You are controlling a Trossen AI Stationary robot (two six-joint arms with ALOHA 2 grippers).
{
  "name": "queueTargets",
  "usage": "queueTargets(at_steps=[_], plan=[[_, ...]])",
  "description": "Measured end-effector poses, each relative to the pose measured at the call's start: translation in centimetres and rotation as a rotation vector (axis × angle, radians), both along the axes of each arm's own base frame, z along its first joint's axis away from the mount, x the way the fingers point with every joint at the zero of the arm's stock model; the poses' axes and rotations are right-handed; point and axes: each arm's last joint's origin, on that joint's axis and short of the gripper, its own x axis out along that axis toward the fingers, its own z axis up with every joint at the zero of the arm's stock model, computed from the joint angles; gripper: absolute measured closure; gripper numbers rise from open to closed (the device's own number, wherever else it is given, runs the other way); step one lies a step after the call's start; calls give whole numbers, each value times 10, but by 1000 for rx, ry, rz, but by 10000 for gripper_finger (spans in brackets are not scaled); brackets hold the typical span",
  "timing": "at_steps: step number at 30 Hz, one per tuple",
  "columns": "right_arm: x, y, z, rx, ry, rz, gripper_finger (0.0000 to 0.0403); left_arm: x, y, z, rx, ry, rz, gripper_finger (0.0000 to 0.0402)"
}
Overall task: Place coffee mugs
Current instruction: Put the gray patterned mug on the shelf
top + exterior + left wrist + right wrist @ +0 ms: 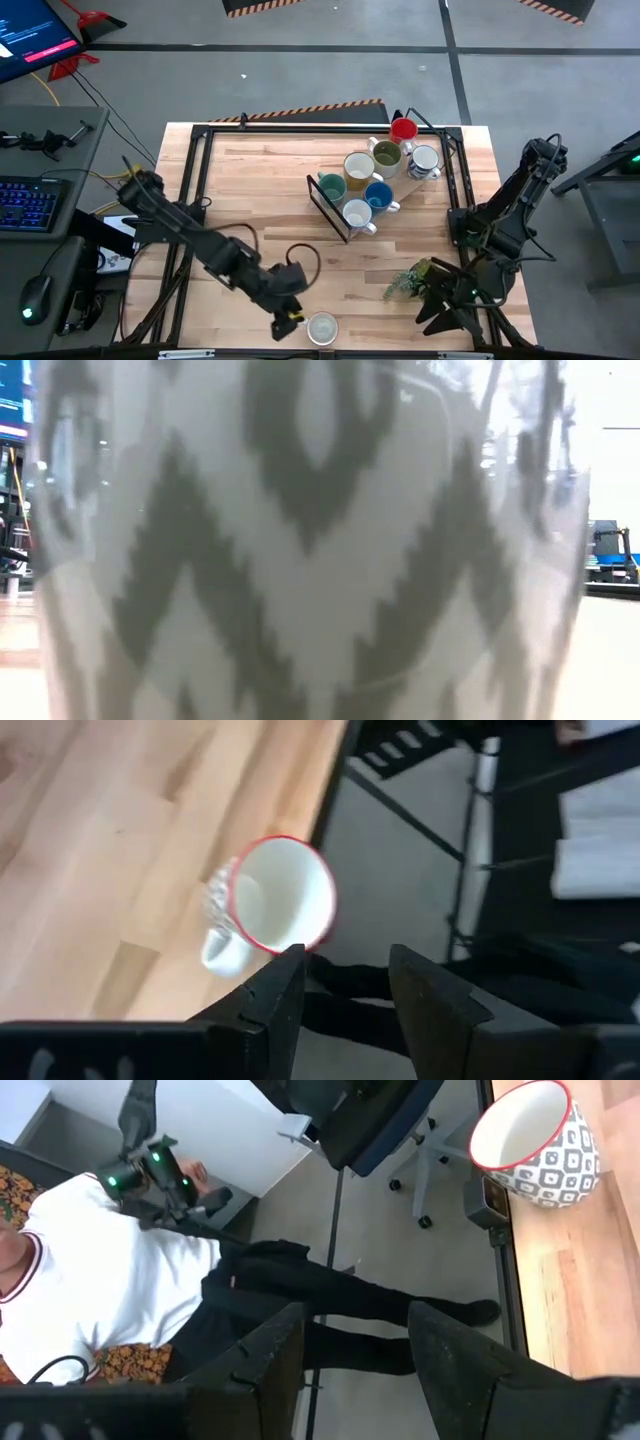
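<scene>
A white mug with a grey pattern and a red rim [322,327] stands upright on its base at the table's near edge; it also shows in the left wrist view [270,895] and the right wrist view [535,1140], and it fills the low view [310,540]. My left gripper [290,318] hovers open just left of it, its fingers [275,990] holding nothing. My right gripper [440,312] is open over the near right corner, with nothing between its fingers [270,1355]. Several other mugs [370,175] stand grouped at the middle right.
The grouped mugs, among them red [403,129], olive [386,153], teal [332,186] and blue [378,195], stand by a black wire rack [325,205]. A small green plant [405,282] lies near my right gripper. A seated person [110,1280] is beyond the near edge.
</scene>
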Motion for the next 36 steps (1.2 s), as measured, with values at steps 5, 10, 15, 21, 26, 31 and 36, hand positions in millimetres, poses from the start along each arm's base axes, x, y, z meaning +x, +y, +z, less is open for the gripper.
queueTargets(at_steps=[5, 10, 15, 21, 26, 31, 36], plan=[[0, 0, 0, -4, -2, -12, 236, 17, -4, -28, 46, 62, 29, 266], [1, -1, 0, -9, -10, -38, 236, 27, -1, -44, 69, 97, 44, 266], [1, -1, 0, -9, -10, -39, 236, 34, 0, -60, 99, 148, 53, 266], [1, -1, -1, -15, -7, -40, 236, 41, -2, -84, 146, 214, 51, 266], [0, -2, -2, -28, 2, -40, 235, 48, -8, -93, 127, 197, 39, 266], [0, -2, -3, -32, 5, -40, 236, 49, -12, -93, 98, 185, 21, 266], [0, -2, -2, -29, 6, -41, 236, 49, -16, -95, 87, 187, 3, 266]])
